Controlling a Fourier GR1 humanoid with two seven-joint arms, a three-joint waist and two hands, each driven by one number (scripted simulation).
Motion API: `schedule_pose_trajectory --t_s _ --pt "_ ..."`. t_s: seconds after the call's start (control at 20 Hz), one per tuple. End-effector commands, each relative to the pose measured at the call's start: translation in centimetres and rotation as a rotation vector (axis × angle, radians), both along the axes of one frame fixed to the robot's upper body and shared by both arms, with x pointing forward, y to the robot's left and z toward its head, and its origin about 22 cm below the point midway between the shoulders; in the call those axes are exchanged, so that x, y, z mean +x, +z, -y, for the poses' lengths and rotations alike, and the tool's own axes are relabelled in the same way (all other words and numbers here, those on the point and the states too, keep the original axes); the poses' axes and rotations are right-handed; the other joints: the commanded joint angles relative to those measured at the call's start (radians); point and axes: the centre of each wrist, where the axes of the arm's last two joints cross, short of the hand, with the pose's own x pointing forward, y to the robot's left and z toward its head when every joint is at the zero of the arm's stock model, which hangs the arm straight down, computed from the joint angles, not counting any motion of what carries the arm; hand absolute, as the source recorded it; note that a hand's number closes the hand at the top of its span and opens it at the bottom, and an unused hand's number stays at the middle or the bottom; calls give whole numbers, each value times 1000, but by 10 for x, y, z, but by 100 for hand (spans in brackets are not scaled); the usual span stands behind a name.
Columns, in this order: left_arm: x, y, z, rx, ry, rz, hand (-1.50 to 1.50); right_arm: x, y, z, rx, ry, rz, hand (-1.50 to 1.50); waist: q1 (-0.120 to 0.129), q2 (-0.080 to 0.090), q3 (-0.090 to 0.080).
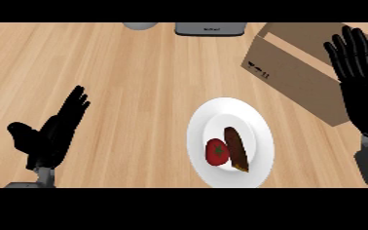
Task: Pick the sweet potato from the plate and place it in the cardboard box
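The wooden counter (129, 87) fills the view. At two o'clock stands the cardboard box (295, 75), set askew, its open top toward the upper right corner. The white plate (231, 109) lies at about five o'clock from the centre, just below and left of the box, apart from it.

The right hand (350, 61) shows at three o'clock along the right edge, in front of the box, palm flat and upright, fingers straight and slightly spread, pointing to twelve; it holds nothing. The left hand (54, 129) shows at eight o'clock, well apart from the plate, fingers straight and together, slanting toward one o'clock, thumb out toward ten; it holds nothing either.

The sweet potato (236, 148), dark brown and long, lies on the plate's lower half, running from twelve to five o'clock. A red tomato (216, 151) sits touching its left side.

At twelve o'clock, a grey appliance (210, 28) and a pale round object (140, 25) are cut by the upper edge.
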Motion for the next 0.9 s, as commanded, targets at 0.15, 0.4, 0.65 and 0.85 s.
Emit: schedule_pose_trajectory --t_s 0.15,0.4,0.65,0.85 --pt "23 37 5 208 -166 255 0 -12 55 -3 -175 17 89 -150 -5 11 32" --pt "30 48 15 291 -278 324 0 -30 69 15 -604 -63 -3 -150 -17 12 32" --pt "38 54 10 272 -290 335 0 -48 37 13 -758 62 124 -150 1 15 34" --pt "45 59 17 276 -316 341 0 -46 40 14 -936 112 169 -150 12 17 34"
